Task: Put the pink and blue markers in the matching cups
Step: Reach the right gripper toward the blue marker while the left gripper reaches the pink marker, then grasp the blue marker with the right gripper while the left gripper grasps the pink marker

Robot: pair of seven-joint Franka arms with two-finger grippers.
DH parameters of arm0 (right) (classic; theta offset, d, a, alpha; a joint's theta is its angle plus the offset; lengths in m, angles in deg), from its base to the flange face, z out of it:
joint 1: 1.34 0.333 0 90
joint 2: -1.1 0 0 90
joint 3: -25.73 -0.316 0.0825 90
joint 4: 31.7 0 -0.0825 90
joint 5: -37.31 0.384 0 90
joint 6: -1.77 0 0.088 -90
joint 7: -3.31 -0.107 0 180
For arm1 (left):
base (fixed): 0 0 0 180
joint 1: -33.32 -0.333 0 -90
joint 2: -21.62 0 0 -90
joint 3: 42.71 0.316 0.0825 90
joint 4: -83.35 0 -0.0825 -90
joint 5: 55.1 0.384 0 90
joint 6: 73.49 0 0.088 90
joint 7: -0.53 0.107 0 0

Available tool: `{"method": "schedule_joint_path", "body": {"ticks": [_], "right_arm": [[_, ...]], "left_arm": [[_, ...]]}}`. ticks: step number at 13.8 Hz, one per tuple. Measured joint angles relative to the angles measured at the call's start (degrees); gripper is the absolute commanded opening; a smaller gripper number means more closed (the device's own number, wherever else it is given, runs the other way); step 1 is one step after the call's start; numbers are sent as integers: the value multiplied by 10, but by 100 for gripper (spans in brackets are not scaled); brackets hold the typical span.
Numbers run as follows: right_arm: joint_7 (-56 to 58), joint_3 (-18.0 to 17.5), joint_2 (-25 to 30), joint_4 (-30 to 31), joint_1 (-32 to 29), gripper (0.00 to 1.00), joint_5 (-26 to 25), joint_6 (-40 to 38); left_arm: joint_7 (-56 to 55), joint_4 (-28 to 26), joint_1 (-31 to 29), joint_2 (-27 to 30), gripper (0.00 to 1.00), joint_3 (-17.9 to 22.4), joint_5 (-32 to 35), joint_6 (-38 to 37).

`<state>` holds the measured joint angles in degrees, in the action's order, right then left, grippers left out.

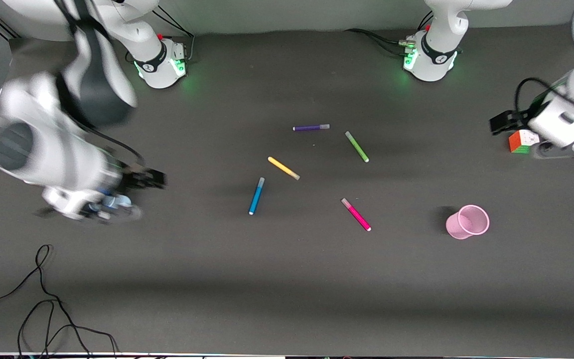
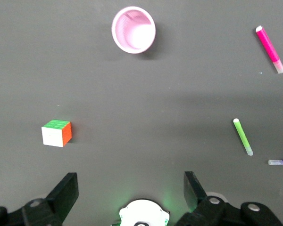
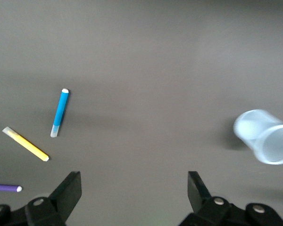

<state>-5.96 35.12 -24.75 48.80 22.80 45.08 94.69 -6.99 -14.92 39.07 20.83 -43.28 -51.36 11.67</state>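
The blue marker (image 1: 256, 196) and the pink marker (image 1: 356, 214) lie flat mid-table, apart from each other. The pink cup (image 1: 468, 222) stands upright toward the left arm's end. The pale blue cup (image 1: 120, 201) is mostly hidden under the right arm; the right wrist view shows it (image 3: 264, 136) upright. My right gripper (image 1: 151, 178) is open and empty, over bare table beside the blue cup. My left gripper (image 1: 502, 122) is open and empty, over the table beside a colour cube. The left wrist view shows the pink cup (image 2: 133, 29) and pink marker (image 2: 270, 48). The right wrist view shows the blue marker (image 3: 60, 112).
A yellow pen (image 1: 283, 168), a green pen (image 1: 357, 146) and a purple pen (image 1: 311, 127) lie farther from the front camera than the two markers. A colour cube (image 1: 518, 141) sits by the left gripper. Black cables (image 1: 43, 299) trail near the front edge at the right arm's end.
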Motion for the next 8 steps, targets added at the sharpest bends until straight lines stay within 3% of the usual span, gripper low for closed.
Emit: {"method": "schedule_joint_path", "body": {"ticks": [4,8], "right_arm": [[-43,2,-160,-39,6,100,211,8],[-84,-15,-249,-59,13,99,256,61]], "left_arm": [[-106,39,33,-124,99,-25,-35,29],[-316,106,96,-290,99,-36,-66,140]]}}
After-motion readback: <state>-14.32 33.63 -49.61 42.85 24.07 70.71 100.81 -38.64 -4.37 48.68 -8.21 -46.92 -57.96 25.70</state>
